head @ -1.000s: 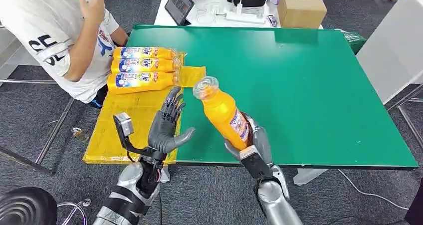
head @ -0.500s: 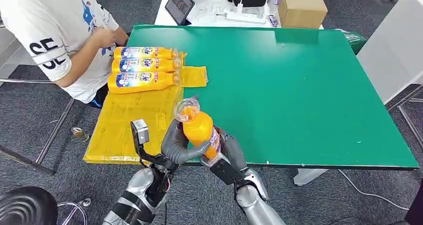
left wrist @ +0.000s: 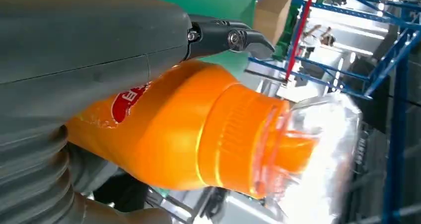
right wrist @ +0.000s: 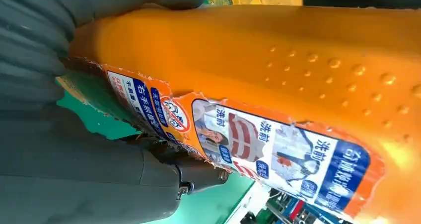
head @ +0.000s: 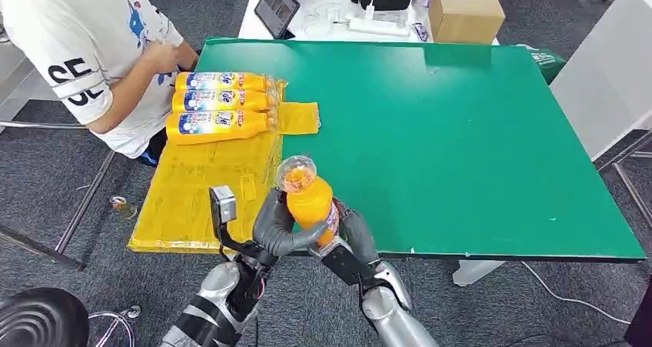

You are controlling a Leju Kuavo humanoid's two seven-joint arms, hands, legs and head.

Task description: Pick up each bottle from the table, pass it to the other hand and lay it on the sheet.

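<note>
Here, both robot hands [head: 319, 228] clasp a smooth, dimpled orange bottle [head: 307, 201].

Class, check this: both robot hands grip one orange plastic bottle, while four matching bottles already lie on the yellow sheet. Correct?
Not quite. The head view shows three orange plastic bottles lying on the yellow sheet, not four. Both the left robot hand and right robot hand grip the held bottle.

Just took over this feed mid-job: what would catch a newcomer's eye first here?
The orange bottle held upright over the near edge of the green table, gripped by both the left hand and the right hand. Next, three orange bottles lying side by side on the yellow sheet, beside a seated person.
</note>
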